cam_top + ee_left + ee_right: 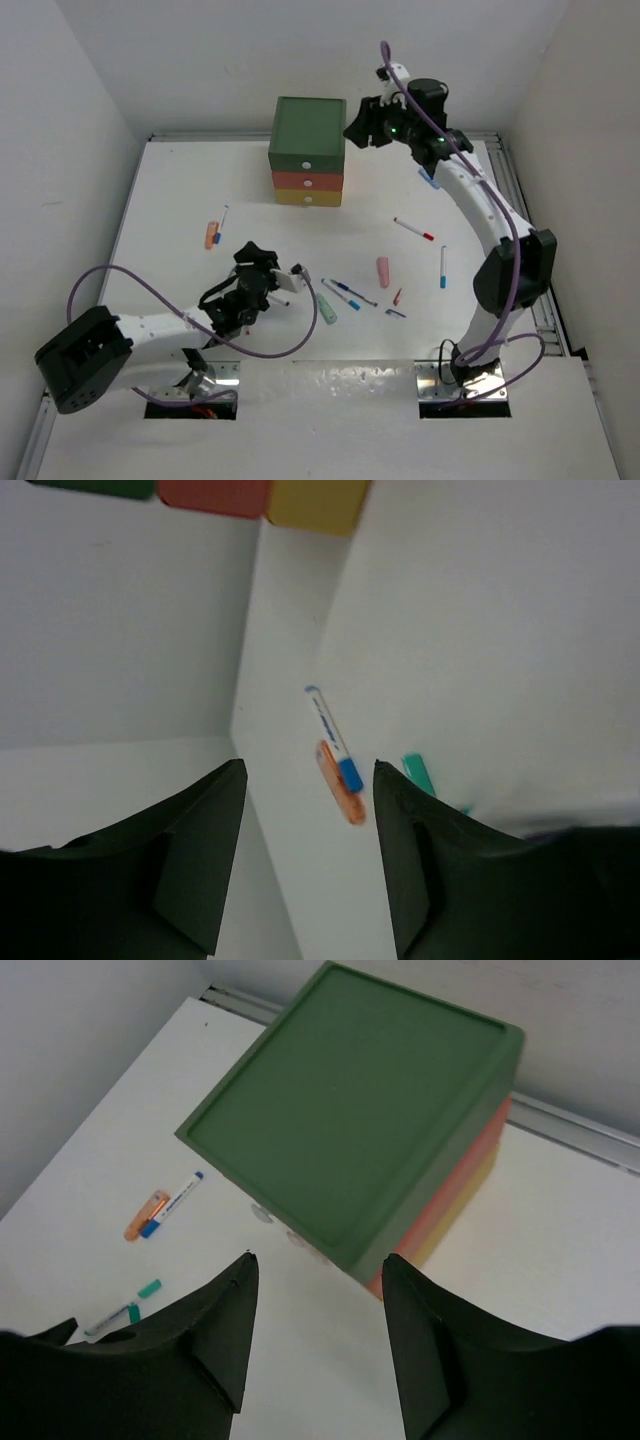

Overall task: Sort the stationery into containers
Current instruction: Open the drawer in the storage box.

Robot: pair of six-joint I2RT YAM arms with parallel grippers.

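Your left gripper [309, 772] gapes wide and holds nothing; your right gripper [320, 1260] likewise, above the drawers [307, 150] at twelve o'clock. The stationery [383, 271] lies scattered toward their five o'clock.

Drawer stack [215, 492] mostly beyond the top edge; teal-capped pen [417, 773] partly behind left end effector [309, 780]

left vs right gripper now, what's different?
Left gripper sits low over the table; right gripper is raised at the far side. Left gripper faces a blue-capped pen lying by an orange piece; right gripper looks down on the green top of the cabinet. Both are open and empty.
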